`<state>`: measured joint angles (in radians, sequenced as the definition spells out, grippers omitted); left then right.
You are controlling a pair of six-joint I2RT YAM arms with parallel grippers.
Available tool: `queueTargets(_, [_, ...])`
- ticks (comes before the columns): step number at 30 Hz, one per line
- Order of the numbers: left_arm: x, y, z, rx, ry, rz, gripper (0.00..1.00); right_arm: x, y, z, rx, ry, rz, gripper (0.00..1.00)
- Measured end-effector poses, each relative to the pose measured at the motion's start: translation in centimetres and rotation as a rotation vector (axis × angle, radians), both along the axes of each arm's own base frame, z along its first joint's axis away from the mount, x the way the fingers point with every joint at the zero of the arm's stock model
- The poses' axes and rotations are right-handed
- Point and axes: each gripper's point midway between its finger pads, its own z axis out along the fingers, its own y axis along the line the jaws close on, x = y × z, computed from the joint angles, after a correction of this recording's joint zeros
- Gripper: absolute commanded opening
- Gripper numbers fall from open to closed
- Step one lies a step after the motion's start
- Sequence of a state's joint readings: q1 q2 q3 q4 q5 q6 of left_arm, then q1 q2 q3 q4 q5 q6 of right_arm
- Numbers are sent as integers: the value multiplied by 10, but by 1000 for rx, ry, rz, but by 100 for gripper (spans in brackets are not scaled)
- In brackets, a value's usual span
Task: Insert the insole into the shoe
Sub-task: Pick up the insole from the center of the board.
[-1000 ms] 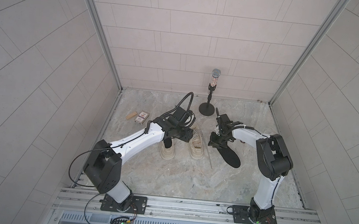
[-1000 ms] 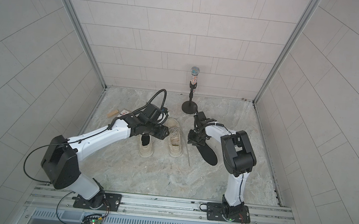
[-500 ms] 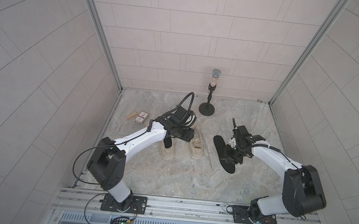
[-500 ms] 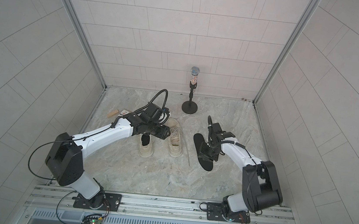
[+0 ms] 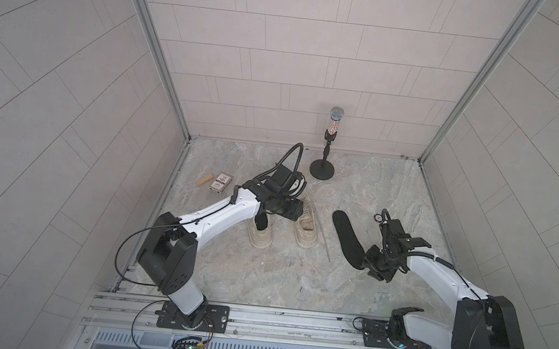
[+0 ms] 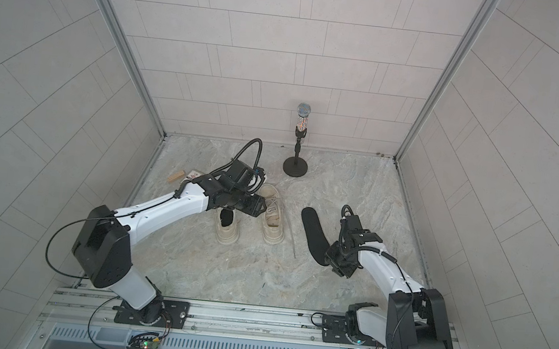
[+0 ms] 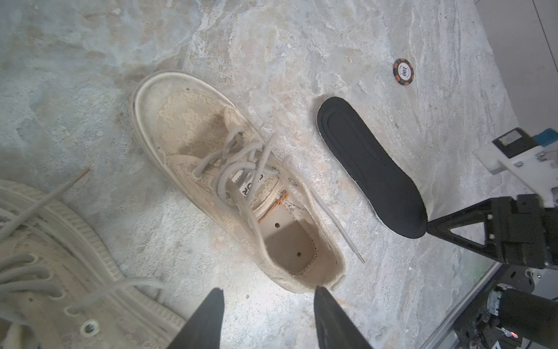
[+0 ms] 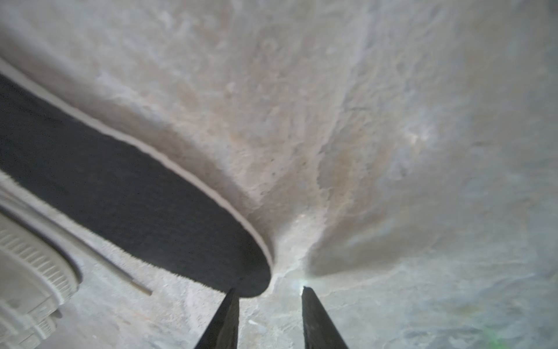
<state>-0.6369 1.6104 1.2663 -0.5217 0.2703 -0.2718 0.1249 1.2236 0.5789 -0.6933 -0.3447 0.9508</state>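
Floor edges: the marbled grey-beige floor (image 5: 260,279) is boxed in by tiled walls (image 5: 320,45) on three sides and a metal rail (image 5: 291,320) at the front.
Open room: a wide bare stretch lies between the shoes and that rail.
Insole: a flat black insole (image 5: 347,241) lies on the floor outside both shoes. It is just beside the empty shoe (image 7: 235,181), with a loose lace end (image 7: 347,241) between them.
Right gripper: the right gripper (image 8: 268,290) sits low at the insole's rail-side end. Its jaws are partly parted with only floor between them, and one fingertip (image 8: 229,308) is at the insole's rim. It grips nothing.
Left gripper: the left gripper (image 7: 267,302) hovers just behind the empty shoe's heel, spread roughly halfway, holding nothing.
Second shoe: the second shoe (image 5: 258,242) stands alongside, with something dark in its opening.
Since a second ago: the right arm (image 5: 437,273) has swung its elbow outward and low, and its gripper has moved from the insole's far end to its near end. The left arm (image 5: 220,215) has barely shifted.
Textures: the shoes are grubby cream canvas with ribbed soles. The insole has a felt-like top and a pale foam edge.
Clutter: a microphone (image 5: 324,152) on a stand is by the back wall, and a poker chip (image 7: 403,75) lies near the insole's far tip. A card box (image 5: 221,181) and a wooden block (image 5: 205,179) sit by the left wall.
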Motion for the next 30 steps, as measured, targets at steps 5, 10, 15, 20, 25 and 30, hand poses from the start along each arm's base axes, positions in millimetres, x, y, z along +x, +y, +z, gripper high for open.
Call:
queueTargets(5, [0,0,1,-1,-1,-1,53,10,-4,-5,-27,-13,1,34])
queueTargets(10, [-1,0,0,3,3,-2,53,21,-4,-7,-38,-33,13,13])
queueTargets(15, [0,0,2,4,-2,-9,54,26,-4,-9,-34,-31,52,0])
queueTargets(20, [5,-6,22,-2,-35,-55,56,39,-5,0,-66,-48,137,0])
queueTargets(25, [18,-22,57,-36,-68,-151,59,83,-4,50,-132,-197,282,0])
queueTargets(30, [23,-34,79,-18,-83,-302,60,111,39,115,-214,-368,627,0])
